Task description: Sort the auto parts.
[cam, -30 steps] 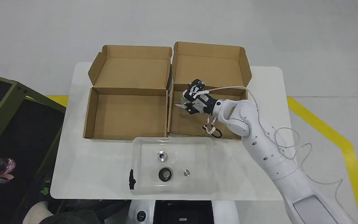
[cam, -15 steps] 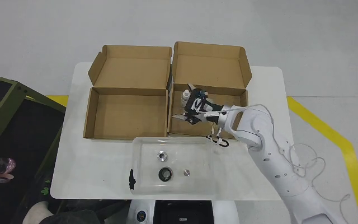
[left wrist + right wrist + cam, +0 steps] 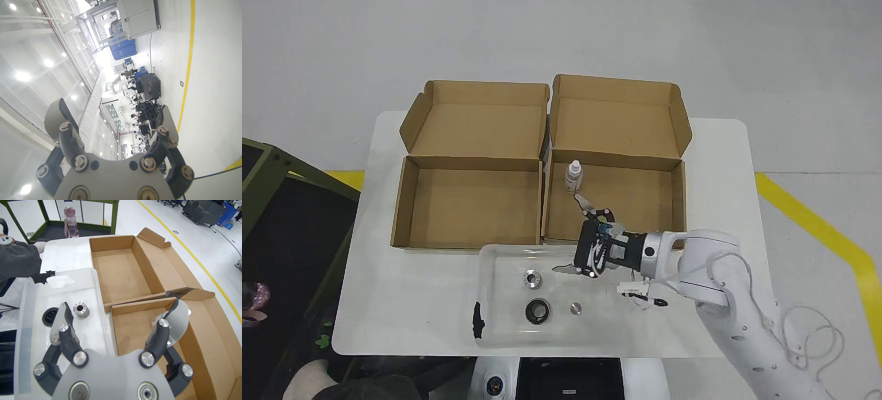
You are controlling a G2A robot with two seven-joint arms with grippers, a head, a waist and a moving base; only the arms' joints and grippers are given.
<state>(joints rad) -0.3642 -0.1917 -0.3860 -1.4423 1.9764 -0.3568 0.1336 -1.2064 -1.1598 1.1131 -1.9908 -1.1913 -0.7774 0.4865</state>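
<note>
Your right gripper hangs wide apart and empty, straddling the clear bin and the right cardboard box. In the bin lie a silver cylinder, a black ring and a small disc. A white part stands in that box. Your left gripper is apart and empty too.

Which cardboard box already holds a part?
The box on the robot's right: a small white bottle stands in its far corner; the left box shows bare cardboard.

The bin holds cylinder, black ring, disc; white bottle stands in box.
</note>
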